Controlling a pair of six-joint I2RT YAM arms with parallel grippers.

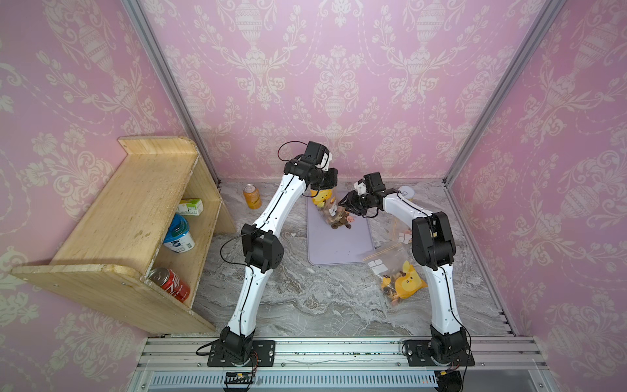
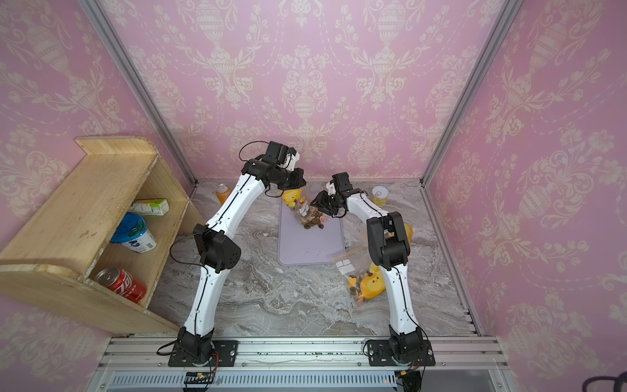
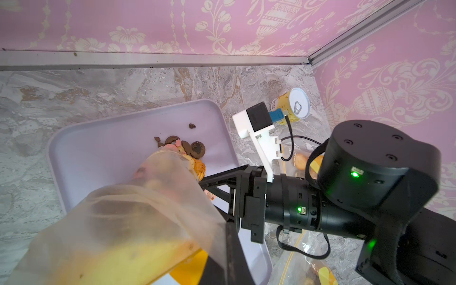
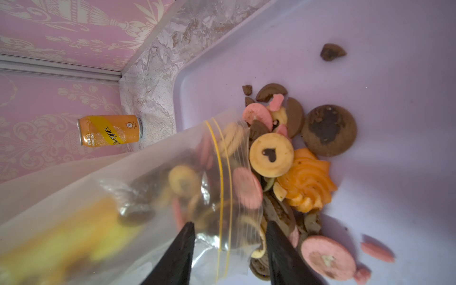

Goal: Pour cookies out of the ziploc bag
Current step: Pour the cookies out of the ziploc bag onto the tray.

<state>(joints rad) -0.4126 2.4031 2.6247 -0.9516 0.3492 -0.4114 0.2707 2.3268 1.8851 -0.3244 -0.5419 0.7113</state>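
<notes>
The left gripper (image 1: 324, 189) clamps the closed end of the ziploc bag (image 1: 328, 209) over the far edge of the lavender tray (image 1: 339, 249), whose near half lies bare. The right gripper (image 4: 229, 223) has its jaws apart astride the bag's zip rim, where brown, pink, tan and orange cookies (image 4: 271, 155) heap on the tray.

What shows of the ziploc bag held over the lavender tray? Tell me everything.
The ziploc bag is clear, crinkled plastic with yellow zip lines at its open mouth. It hangs tilted, mouth low over the lavender tray, cookies spilling out, more and something yellow inside. The left end effector pinches its raised end; the right end effector straddles the mouth, jaws apart.
</notes>
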